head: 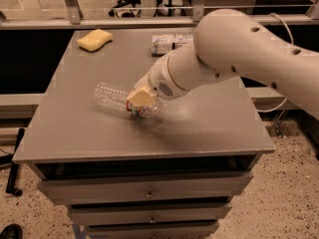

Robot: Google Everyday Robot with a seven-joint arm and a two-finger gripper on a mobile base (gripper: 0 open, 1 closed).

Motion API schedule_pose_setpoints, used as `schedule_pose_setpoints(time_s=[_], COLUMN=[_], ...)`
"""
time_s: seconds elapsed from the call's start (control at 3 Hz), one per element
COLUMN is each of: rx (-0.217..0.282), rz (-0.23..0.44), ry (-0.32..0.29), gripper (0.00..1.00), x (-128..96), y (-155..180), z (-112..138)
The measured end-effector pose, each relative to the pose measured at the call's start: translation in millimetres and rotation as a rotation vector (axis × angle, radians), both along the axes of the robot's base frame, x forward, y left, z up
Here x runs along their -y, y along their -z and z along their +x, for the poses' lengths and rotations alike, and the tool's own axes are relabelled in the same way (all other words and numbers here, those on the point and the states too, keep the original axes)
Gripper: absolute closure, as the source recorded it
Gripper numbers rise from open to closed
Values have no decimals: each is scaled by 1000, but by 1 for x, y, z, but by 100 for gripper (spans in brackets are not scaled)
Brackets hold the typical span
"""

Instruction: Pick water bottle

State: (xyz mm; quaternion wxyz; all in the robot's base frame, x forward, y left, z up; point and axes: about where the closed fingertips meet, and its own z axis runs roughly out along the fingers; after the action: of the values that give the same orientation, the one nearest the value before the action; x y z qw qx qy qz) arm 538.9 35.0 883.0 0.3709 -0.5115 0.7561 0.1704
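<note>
While reaching in over the right edge of the gray surface (70,133), holds the tool (140,100) low near the middle of the surface, right against the water bottle (110,95). Cannot tell whether open or clamped: shows only a tan tip laid across the bottle's upper side, the rest hidden behind the rounded wrist.

Has the water bottle lying on its side near the middle of the surface, a little toward the left edge. Looks clear and ribbed, with one end pointing to the far-left corner of the surface and the other running under the tool toward the front-right corner. Shows a speck of red low on the bottle, just beneath the tan tip.

Carries a thick white arm (239,49) above the right half of the surface, covering much of it and throwing a soft shadow toward the front edge.

Has a yellow sponge (94,39) at the far-left corner of the surface, well apart from the water bottle. Has a second bottle (167,43), wrapped in a wide white label with dark print, on its side at the far edge of the surface, partly behind the arm.

Stacks gray drawers (149,194) directly under the surface, with speckled floor (294,183) below its right side.
</note>
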Motion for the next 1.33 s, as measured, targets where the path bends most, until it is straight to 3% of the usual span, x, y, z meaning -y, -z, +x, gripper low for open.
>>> schedule_pose_setpoints(time_s=[0.67,1.33], rx=[15,14], rz=[21,137], ry=[13,36], gripper=[100,100], x=[17,47], y=[-13,-44], z=[11,32])
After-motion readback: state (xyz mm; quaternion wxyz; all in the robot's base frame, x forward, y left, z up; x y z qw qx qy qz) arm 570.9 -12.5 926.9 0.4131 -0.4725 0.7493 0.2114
